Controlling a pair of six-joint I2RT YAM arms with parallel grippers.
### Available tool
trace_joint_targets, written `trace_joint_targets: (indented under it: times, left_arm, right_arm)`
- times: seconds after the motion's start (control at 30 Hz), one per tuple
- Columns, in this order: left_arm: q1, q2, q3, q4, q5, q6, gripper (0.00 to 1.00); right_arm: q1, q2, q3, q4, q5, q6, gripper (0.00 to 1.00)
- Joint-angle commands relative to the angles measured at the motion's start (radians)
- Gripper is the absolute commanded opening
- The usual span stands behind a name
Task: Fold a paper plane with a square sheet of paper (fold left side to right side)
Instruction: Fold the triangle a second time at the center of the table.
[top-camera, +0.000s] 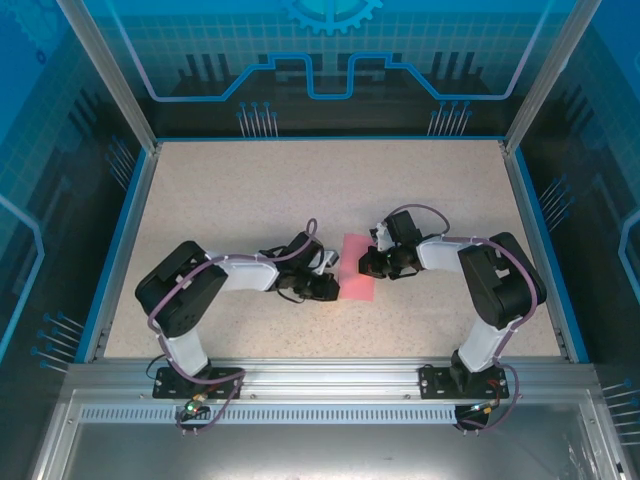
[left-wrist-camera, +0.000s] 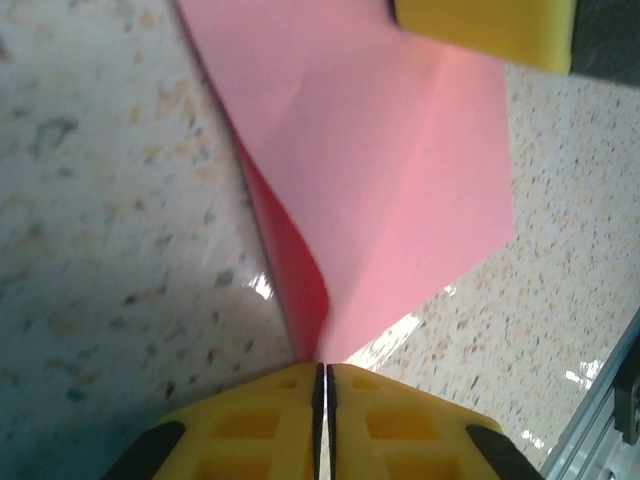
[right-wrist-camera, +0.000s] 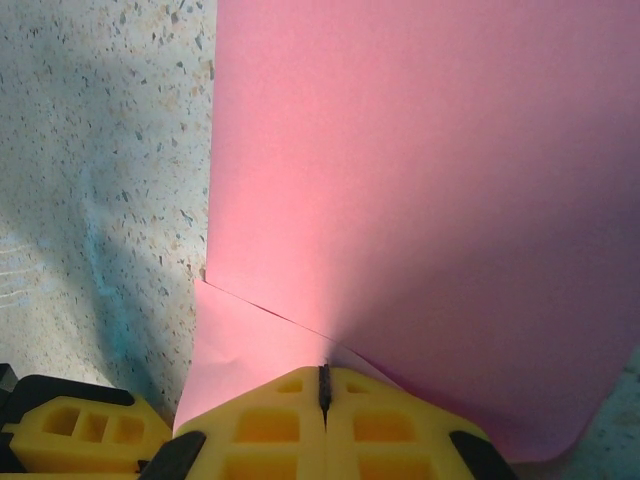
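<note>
The square sheet of paper (top-camera: 357, 268) lies pink-red on the speckled table between both arms, partly folded over itself. In the left wrist view the paper (left-wrist-camera: 390, 180) rises from the table, and its lower point runs into my left gripper (left-wrist-camera: 322, 372), whose yellow fingers are shut on it. In the right wrist view a raised upper layer of the paper (right-wrist-camera: 420, 180) lies over a lower layer (right-wrist-camera: 240, 345), and its edge ends in my right gripper (right-wrist-camera: 323, 378), shut on it. From above, the left gripper (top-camera: 328, 288) holds the sheet's near left edge and the right gripper (top-camera: 371, 263) its middle.
The table (top-camera: 250, 190) is beige and speckled, with a blue rim and aluminium posts around it. A metal rail (left-wrist-camera: 600, 430) runs along the near edge. The right gripper's yellow finger (left-wrist-camera: 490, 30) is close above the paper, and the left gripper's finger (right-wrist-camera: 70, 430) sits beside the right one.
</note>
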Motion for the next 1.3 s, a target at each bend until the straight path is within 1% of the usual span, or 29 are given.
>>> trace_joint_targets:
  times: [0.0, 0.1, 0.2, 0.3, 0.57, 0.63, 0.8, 0.9, 1.03, 1.1, 1.27]
  left_arm:
    - [0.014, -0.068, -0.021, -0.052, 0.024, -0.008, 0.12]
    - [0.019, -0.102, -0.01, -0.039, 0.038, -0.013, 0.13]
    - [0.018, -0.093, 0.019, -0.027, 0.054, -0.016, 0.13]
    - [0.019, -0.047, 0.059, -0.036, 0.054, -0.009, 0.15]
    - [0.018, 0.079, 0.134, -0.023, 0.079, -0.004, 0.17]
    - [0.019, 0.098, 0.144, -0.039, 0.065, 0.002, 0.17]
    - [0.017, 0.139, 0.146, -0.092, 0.014, 0.023, 0.16]
    - [0.016, 0.159, 0.141, -0.1, 0.007, 0.025, 0.14]
    - [0.016, 0.165, 0.125, -0.1, -0.002, 0.029, 0.13]
    - [0.015, 0.17, 0.123, -0.101, -0.003, 0.035, 0.13]
    - [0.016, 0.176, 0.121, -0.111, -0.011, 0.04, 0.12]
  right_arm:
    - [0.005, 0.034, -0.008, -0.099, 0.06, -0.022, 0.0]
    - [0.007, 0.034, -0.005, -0.101, 0.059, -0.022, 0.0]
    - [0.008, 0.034, -0.003, -0.101, 0.057, -0.022, 0.0]
    - [0.008, 0.033, -0.003, -0.101, 0.054, -0.021, 0.0]
    - [0.01, 0.026, 0.003, -0.107, 0.052, -0.022, 0.0]
    - [0.01, 0.017, 0.002, -0.104, 0.048, -0.023, 0.0]
    - [0.008, -0.071, -0.003, -0.089, 0.039, -0.042, 0.0]
    - [0.008, -0.13, 0.001, -0.132, 0.037, -0.078, 0.0]
    - [0.012, -0.162, -0.006, -0.184, -0.027, -0.112, 0.0]
    - [0.027, -0.145, 0.001, -0.211, -0.06, -0.121, 0.0]
    - [0.068, -0.102, 0.023, -0.214, -0.085, -0.118, 0.0]
